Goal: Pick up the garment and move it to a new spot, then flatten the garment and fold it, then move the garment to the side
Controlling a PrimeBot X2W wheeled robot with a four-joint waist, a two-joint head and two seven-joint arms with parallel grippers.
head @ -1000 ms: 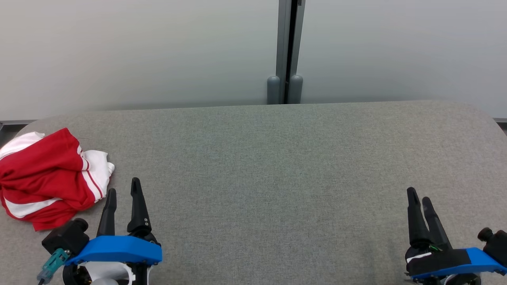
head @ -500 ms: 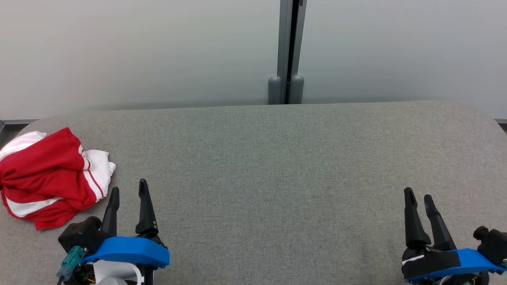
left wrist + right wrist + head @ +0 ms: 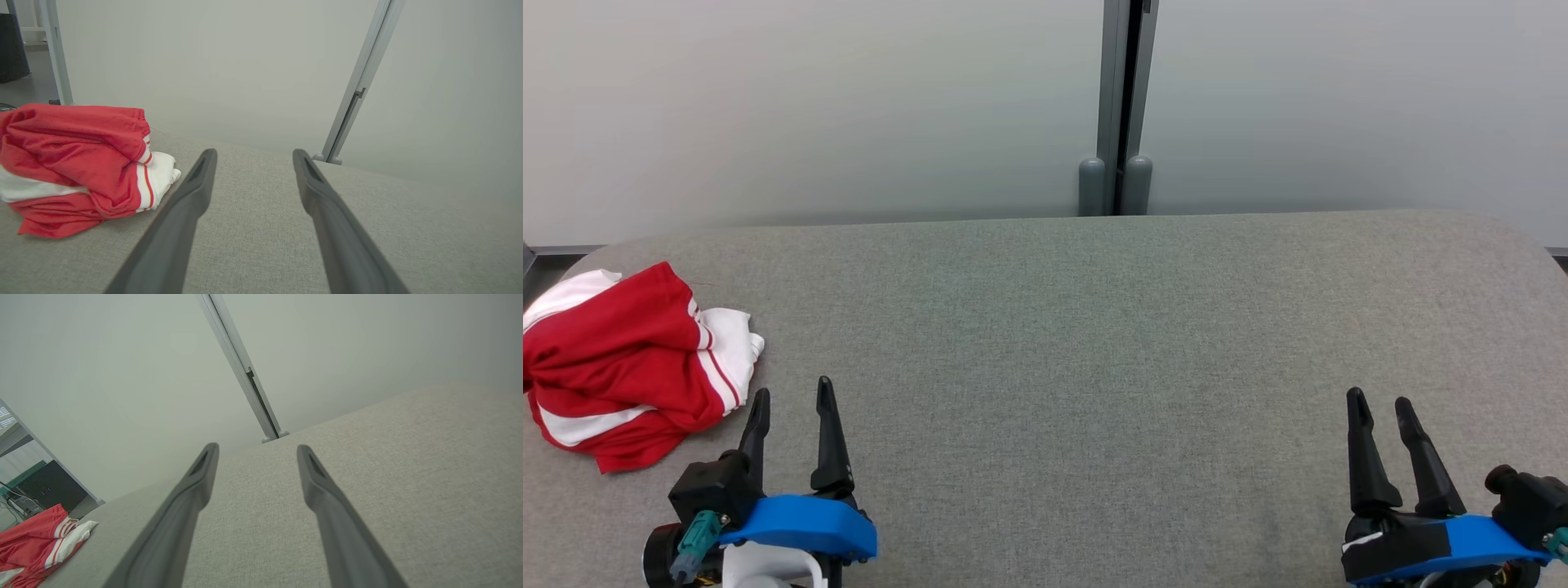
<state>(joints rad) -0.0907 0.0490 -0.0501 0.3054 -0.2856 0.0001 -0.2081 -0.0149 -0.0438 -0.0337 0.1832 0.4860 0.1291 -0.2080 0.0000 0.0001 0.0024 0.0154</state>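
Two empty grippers nearest me, left gripper (image 3: 792,388) and right gripper (image 3: 1379,396), fingers parted; beyond the left one, the crumpled garment (image 3: 629,359) sits at the padded table's (image 3: 1094,327) left edge, so I reckon a shallow pinch could drag it off

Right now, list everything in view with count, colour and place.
garment: one, red and white, crumpled at the table's left end.
table: one, grey fabric top, spans the head view.
wall panels: two, pale grey, behind the table.
post: one, grey, upright between the panels.
left gripper: one, black on blue mount, lower left, near the garment, jaws apart, empty.
right gripper: one, black on blue mount, lower right, jaws apart, empty.
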